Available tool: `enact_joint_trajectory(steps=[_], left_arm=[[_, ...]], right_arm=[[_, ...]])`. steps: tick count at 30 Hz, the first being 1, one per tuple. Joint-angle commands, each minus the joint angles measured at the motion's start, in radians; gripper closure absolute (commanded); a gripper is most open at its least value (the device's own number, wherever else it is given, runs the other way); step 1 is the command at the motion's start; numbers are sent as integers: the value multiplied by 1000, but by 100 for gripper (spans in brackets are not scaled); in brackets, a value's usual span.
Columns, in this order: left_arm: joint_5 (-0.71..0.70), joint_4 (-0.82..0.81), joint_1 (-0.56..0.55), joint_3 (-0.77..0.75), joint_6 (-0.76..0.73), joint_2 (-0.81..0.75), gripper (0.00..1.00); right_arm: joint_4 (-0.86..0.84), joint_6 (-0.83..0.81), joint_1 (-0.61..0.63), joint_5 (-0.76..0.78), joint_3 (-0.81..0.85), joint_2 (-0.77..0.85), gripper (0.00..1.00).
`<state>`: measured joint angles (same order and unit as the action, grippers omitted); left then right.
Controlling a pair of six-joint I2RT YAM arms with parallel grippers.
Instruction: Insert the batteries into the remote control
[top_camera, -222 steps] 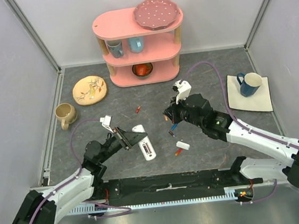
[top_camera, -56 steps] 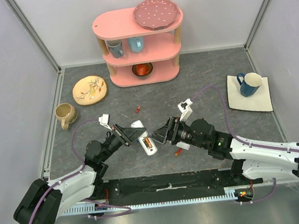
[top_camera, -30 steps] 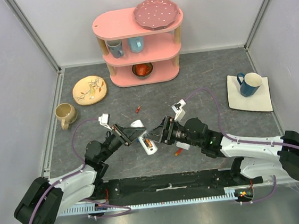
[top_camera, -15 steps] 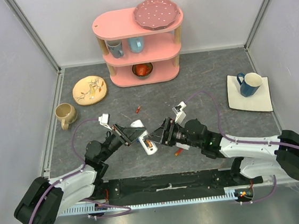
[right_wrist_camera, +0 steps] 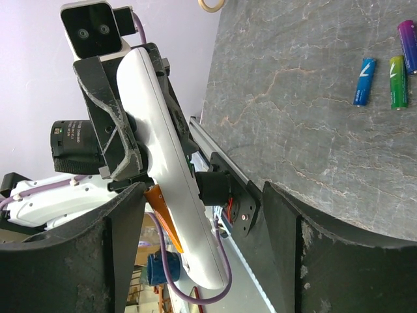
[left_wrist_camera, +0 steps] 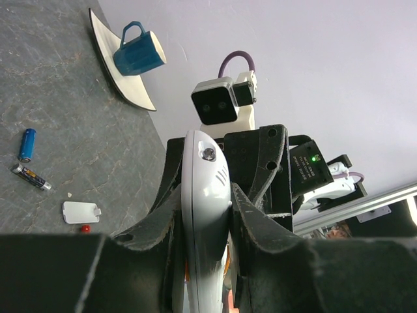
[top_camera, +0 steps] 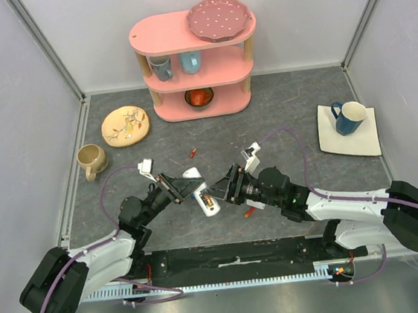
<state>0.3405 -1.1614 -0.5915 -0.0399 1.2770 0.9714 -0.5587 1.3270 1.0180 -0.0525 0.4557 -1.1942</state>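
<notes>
- A slim white rectangular plastic remote control [right_wrist_camera: 156, 130] is raised off the grey stone-patterned worktop [top_camera: 279, 112], above its middle and towards the near edge.
- The left gripper [left_wrist_camera: 205, 199] is pinching the remote control by its front and back faces. This probably steadies it and turns its open back towards the other arm.
- One orange cylindrical battery [top_camera: 207, 199] sits in the open compartment. Whether it is fully seated cannot be told.
- The right gripper [top_camera: 224, 188] faces the remote control with its fingers spread wide and holds nothing. It appears placed to press or adjust that battery.
- Spare batteries lie loose on the worktop: one blue [right_wrist_camera: 365, 81], one green [right_wrist_camera: 396, 83] and one purple [right_wrist_camera: 409, 36], close together.
- A small flat white battery cover [left_wrist_camera: 81, 211] lies on the worktop, set aside, likely for fitting last.
</notes>
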Motion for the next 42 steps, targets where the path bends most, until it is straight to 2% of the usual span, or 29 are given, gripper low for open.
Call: enact_joint_trajectory(steps=[1, 42], left_arm=[[-5, -78, -4, -20, -13, -19, 98], [-18, -52, -2, -126, -27, -25, 98]], right_arm=[[-32, 17, -4, 3, -20, -7, 22], [-29, 18, -4, -35, -58, -7, 26]])
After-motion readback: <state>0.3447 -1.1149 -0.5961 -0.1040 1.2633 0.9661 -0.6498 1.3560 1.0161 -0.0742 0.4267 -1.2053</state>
